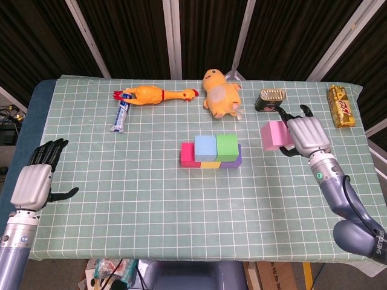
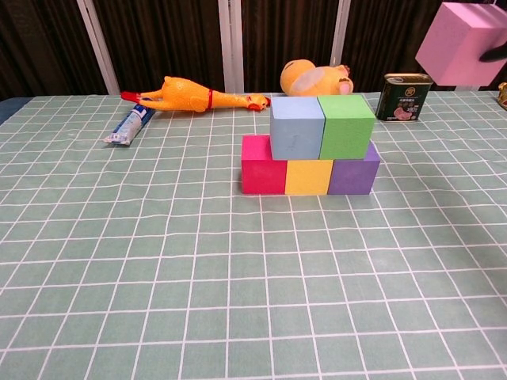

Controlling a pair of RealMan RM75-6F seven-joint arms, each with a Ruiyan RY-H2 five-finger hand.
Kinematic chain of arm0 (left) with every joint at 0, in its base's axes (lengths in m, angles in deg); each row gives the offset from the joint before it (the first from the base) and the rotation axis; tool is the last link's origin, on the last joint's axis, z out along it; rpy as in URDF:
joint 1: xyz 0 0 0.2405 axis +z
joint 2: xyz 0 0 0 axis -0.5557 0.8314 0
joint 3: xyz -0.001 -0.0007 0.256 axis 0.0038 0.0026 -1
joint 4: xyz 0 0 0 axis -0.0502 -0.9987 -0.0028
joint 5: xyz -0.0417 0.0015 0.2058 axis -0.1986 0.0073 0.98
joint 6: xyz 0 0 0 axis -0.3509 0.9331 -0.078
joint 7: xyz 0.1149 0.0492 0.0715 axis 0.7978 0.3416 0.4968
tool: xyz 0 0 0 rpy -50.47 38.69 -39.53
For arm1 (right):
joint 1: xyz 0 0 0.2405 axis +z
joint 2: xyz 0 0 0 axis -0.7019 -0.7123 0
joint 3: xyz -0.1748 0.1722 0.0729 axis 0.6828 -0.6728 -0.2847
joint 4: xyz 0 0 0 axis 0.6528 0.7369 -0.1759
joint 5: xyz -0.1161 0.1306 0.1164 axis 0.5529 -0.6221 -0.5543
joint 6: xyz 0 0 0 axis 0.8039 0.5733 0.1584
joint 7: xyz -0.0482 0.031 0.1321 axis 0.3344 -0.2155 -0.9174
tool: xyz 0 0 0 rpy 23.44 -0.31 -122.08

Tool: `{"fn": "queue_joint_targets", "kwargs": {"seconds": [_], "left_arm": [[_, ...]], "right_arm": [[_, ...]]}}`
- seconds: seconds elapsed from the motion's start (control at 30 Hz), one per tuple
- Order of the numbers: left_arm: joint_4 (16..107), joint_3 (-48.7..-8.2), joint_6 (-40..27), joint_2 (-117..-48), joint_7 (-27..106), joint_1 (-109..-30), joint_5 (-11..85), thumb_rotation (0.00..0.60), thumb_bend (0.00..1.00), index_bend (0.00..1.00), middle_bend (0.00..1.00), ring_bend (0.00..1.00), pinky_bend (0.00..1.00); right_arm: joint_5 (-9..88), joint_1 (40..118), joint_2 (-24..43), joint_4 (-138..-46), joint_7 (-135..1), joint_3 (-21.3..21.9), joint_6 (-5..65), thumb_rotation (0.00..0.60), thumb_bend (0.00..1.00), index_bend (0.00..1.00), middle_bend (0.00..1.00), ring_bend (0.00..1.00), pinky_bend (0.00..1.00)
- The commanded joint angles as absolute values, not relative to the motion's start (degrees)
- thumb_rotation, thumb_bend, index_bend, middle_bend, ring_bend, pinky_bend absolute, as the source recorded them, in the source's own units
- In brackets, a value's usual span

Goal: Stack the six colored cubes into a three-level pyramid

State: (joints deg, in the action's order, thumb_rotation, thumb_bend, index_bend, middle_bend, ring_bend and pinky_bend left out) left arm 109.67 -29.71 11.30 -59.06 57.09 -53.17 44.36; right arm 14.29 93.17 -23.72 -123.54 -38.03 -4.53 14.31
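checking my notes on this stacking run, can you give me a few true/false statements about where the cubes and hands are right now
1. The right hand holds the pink foam cube up off the table. True.
2. The light blue cube and the green cube sit side by side on the top row. True.
3. The bottom row has the purple cube in its middle. False: the yellow cube is in the middle, with the magenta cube on one end and the purple on the other.
4. The left hand grips the yellow rubber chicken. False: it holds nothing, at the table's near left edge, far from the chicken.
5. The pink cube already tops the pyramid. False: it is in the air to the stack's right.
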Motion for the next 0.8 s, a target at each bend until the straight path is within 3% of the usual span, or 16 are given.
{"fn": "queue_joint_targets", "kwargs": {"seconds": [0.03,0.43,0.8], "left_arm": [[109.9,-29.6,10.8,-58.6,56.3,-53.1,44.7,0.6,0.11,0.0,0.03,0.0,0.05],[109.5,-28.8,8.9,-56.2,52.0,-52.4,44.5,0.6,0.11,0.0,0.03,0.0,0.05],[108.2,-28.4,6.6,-55.7,49.6,-52.6,43.6,0.6,0.11,0.0,0.03,0.0,0.05]], "right_arm": [[8.8,97.2,-25.4,-127.6,-33.6,-5.1,15.5,0.6,0.31,0.0,0.47,0.38,0.07],[-17.8,114.0,-19.8,-133.6,-19.1,-4.9,24.4,0.6,0.31,0.0,0.47,0.38,0.07],[-22.6,119.9,-12.2,-132.4,-14.6,-4.0,29.7,0.6,0.31,0.0,0.48,0.38,0.07]]}}
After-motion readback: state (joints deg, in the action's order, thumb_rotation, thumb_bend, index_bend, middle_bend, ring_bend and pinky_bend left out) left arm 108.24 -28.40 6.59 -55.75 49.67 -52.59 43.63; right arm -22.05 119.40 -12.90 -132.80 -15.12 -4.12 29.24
